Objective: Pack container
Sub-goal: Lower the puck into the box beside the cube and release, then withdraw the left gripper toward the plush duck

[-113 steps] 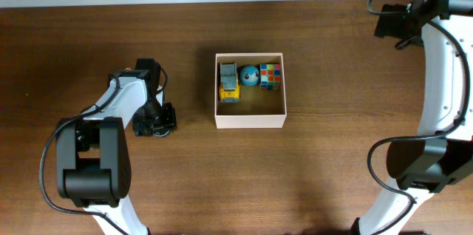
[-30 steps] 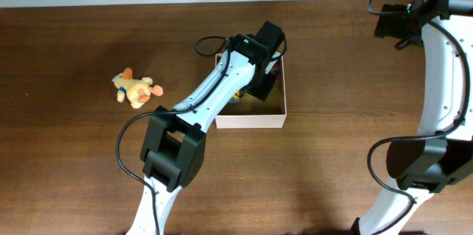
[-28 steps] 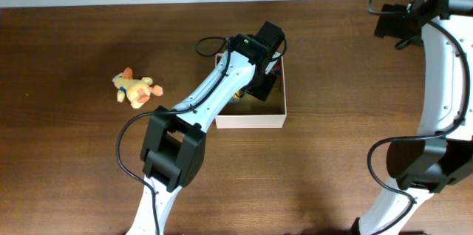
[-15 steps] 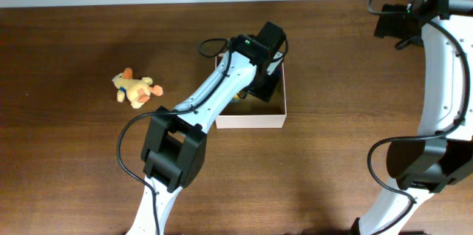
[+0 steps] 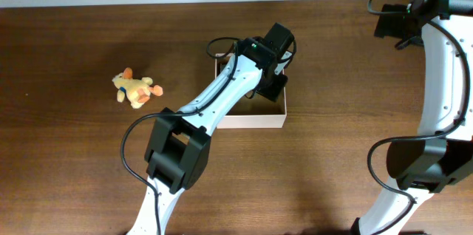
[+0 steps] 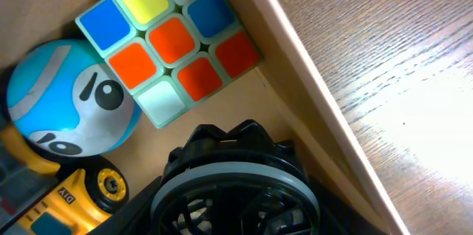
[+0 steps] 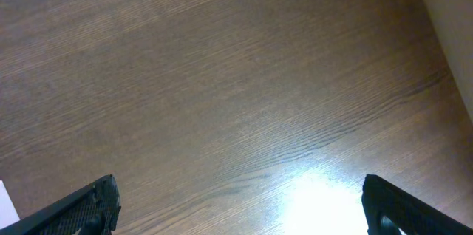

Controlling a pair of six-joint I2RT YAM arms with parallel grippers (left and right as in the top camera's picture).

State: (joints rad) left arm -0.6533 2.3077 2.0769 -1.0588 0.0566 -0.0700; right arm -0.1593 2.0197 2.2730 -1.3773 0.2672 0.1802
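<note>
The container (image 5: 251, 121) is a white box with a tan inside, in the middle of the table. In it lie a colour cube (image 6: 170, 39), a blue ball with a face (image 6: 70, 94) and a yellow truck (image 6: 66, 198). My left gripper (image 5: 270, 80) hangs over the container's right half, shut on a black toy with a grey ring (image 6: 236, 162). That toy fills the bottom of the left wrist view, just inside the right wall (image 6: 295, 65), and hides the fingers. My right gripper (image 7: 240, 209) is open over bare wood at the far right.
A yellow-orange plush animal (image 5: 133, 89) lies on the table well left of the container. The left arm reaches across the container's left and front. The right arm (image 5: 443, 58) stands along the right edge. A pale wall borders the table's far side.
The left arm swung from the table's left side, where the black toy lay, to over the container. Within the last second it edged right. The right arm stayed still.
</note>
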